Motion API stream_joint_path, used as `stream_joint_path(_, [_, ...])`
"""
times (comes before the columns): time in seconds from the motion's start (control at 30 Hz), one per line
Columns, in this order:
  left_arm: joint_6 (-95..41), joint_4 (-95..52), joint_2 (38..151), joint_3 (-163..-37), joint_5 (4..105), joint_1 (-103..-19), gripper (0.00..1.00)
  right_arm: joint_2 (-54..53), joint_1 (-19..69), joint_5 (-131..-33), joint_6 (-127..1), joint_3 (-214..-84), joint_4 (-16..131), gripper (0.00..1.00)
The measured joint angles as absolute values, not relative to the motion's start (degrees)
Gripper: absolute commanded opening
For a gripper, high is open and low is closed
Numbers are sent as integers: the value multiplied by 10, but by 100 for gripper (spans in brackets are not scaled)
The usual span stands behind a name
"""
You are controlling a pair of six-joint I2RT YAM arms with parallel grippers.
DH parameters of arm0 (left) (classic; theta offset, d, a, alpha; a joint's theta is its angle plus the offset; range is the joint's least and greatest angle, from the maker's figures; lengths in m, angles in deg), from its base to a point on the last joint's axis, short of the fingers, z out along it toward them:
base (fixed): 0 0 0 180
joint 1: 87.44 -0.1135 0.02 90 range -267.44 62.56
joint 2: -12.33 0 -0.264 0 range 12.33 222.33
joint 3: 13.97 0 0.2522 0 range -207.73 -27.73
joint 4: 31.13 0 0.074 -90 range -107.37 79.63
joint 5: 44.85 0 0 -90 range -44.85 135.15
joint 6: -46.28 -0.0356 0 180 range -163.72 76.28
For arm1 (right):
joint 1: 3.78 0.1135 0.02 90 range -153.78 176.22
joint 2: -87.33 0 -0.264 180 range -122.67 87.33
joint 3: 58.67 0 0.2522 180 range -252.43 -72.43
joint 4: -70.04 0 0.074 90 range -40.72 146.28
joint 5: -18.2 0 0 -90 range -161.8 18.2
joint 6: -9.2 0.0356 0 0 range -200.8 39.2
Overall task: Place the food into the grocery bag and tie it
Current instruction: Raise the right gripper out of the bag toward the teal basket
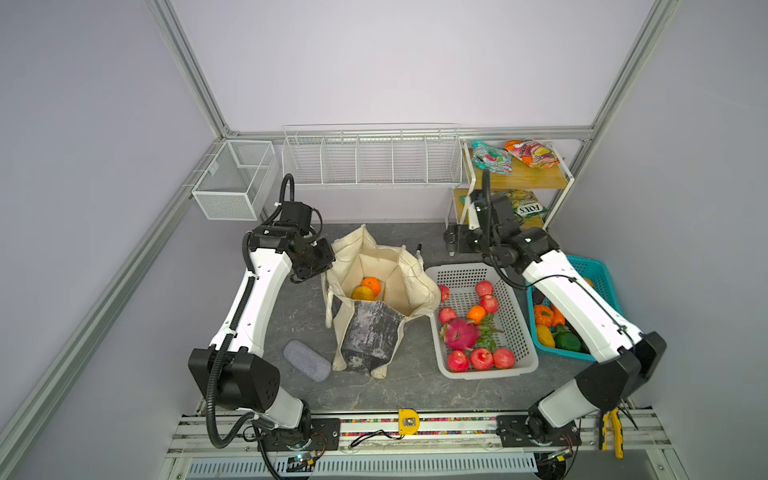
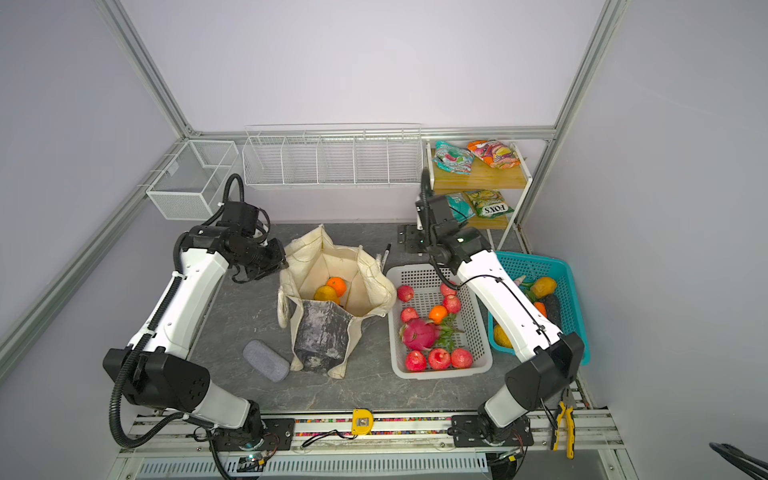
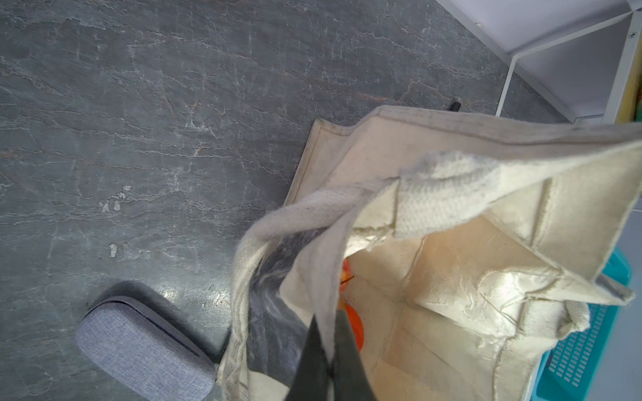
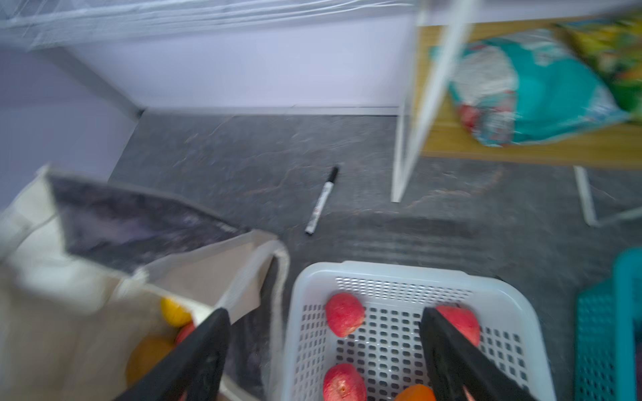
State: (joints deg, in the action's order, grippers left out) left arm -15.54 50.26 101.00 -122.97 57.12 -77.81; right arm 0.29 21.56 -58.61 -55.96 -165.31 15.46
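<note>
The cream grocery bag [image 1: 374, 332] [image 2: 324, 332] stands open mid-table with an orange [image 1: 371, 285] and a yellow fruit [image 1: 363, 293] inside. My left gripper [image 1: 322, 266] [image 3: 326, 347] is shut on a fold of the bag's rim [image 3: 323, 277] on its left side. My right gripper [image 1: 453, 245] [image 4: 323, 312] hangs open and empty above the far end of the white basket [image 1: 457, 270], between bag and basket. That basket holds red apples [image 4: 344, 319], an orange [image 1: 476, 312] and a pink dragon fruit [image 1: 459, 333]. Snack packets [image 1: 490, 157] lie on the wooden shelf.
A teal basket [image 1: 598, 270] with vegetables sits far right, partly under my right arm. A black marker [image 4: 321, 199] lies behind the bag and a grey fabric case [image 1: 306, 360] at its front left. White wire racks [image 1: 370, 160] line the back wall.
</note>
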Motion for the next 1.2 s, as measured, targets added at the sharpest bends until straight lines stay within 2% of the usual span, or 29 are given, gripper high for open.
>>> stream_joint_path(0.33, [-156, 501, 1015, -1229, 578, -779, 0, 64, 44, -515, -416, -1549, 129, 88])
stream_joint_path(0.73, [-162, 490, 1015, -1213, 581, -781, 0, 89, -164, -566, -330, -1474, 100, 88])
stream_joint_path(0.97, [-173, 489, 1015, -1211, 580, -781, 0, 42, -227, -615, -329, -1477, 59, 88])
stream_joint_path(1.2, [-176, 475, 1015, -1198, 581, -781, 0, -25, -239, -649, -337, -1484, 1, 89])
